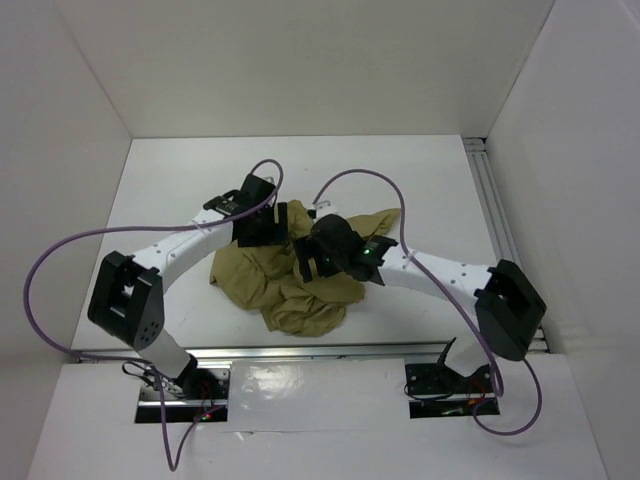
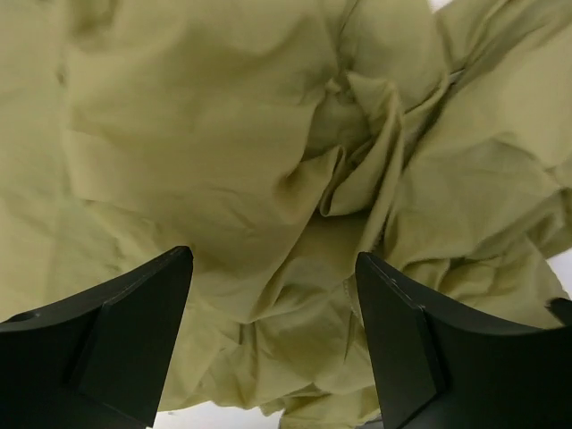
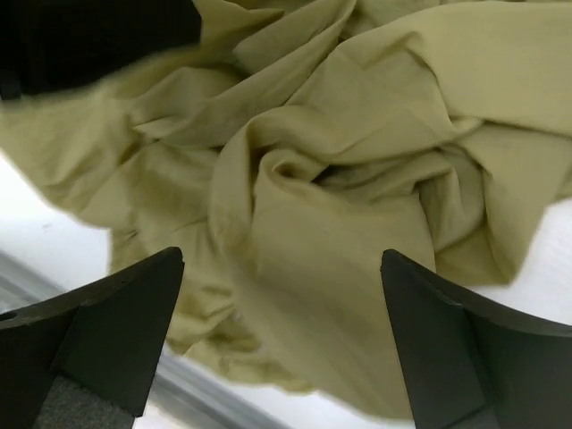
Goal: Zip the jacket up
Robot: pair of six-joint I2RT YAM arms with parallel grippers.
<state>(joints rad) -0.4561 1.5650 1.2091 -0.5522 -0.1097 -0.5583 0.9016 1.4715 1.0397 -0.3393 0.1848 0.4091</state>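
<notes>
Looking through the left wrist camera, I see the left gripper [image 2: 273,268] with its two dark fingers [image 2: 125,331] spread wide and no cloth pinched between them. Behind the gap, the jacket [image 2: 223,143] fills nearly the whole view in deep, crumpled folds. I cannot tell whether the fingertips touch the cloth or hang just above it.

On the right wrist camera the right gripper [image 3: 281,259] is likewise spread apart and grips nothing. It points down at a swirl of folds. A dark, blurred shape [image 3: 89,40] sits in that view's upper left corner, over the cloth. White table [image 3: 36,214] shows past the jacket's edge on the left, and a grey rail [image 3: 179,393] crosses the lower left.

From the top camera, the jacket lies bunched in a heap near the middle of the table, somewhat toward the near edge and the arm bases. The left gripper is over the heap's far left part and the right gripper is over its far middle, the two close together. Part of the cloth reaches out to the right under the right arm. I cannot make out a zip in any view. A purple cable [image 1: 60,250] loops from each arm.
</notes>
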